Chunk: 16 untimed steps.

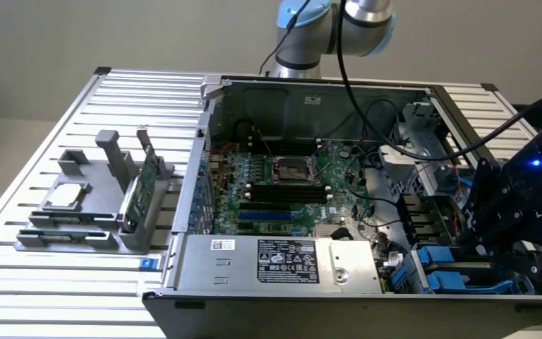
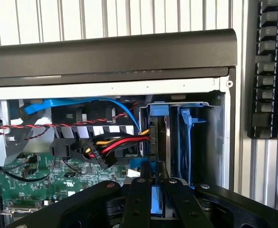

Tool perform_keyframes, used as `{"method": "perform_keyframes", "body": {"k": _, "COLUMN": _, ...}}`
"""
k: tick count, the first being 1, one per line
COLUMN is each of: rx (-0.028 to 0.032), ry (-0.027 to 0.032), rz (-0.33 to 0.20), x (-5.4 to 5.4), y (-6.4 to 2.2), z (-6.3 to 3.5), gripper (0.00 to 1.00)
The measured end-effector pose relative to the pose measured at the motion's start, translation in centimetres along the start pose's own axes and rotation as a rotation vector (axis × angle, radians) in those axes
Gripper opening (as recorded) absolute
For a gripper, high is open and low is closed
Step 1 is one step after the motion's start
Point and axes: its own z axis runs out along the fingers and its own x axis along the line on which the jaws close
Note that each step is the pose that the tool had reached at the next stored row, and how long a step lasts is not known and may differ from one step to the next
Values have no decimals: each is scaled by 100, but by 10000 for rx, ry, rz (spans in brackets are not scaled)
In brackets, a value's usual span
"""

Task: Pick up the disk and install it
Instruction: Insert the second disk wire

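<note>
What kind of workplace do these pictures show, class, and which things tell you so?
Probably a robotics lab bench for computer assembly: an open computer case lies on a slatted metal table, a parts fixture stands beside it, and a robot arm reaches in.

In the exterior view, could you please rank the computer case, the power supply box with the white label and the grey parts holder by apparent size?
1. Computer case, clearly largest.
2. Power supply box.
3. Grey parts holder; it looks close in size to the power supply box, which sits nearer the camera, so their order is unsure.
</note>
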Motion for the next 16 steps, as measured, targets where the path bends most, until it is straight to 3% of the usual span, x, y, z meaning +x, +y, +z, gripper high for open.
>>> {"method": "perform_keyframes", "body": {"k": 6, "rx": 3, "ry": 54, "rz": -3, "x": -19, "y": 1, "z": 12, "gripper": 16}}
{"method": "perform_keyframes", "body": {"k": 16, "rx": 4, "ry": 73, "rz": -4, "x": -30, "y": 1, "z": 41, "gripper": 16}}
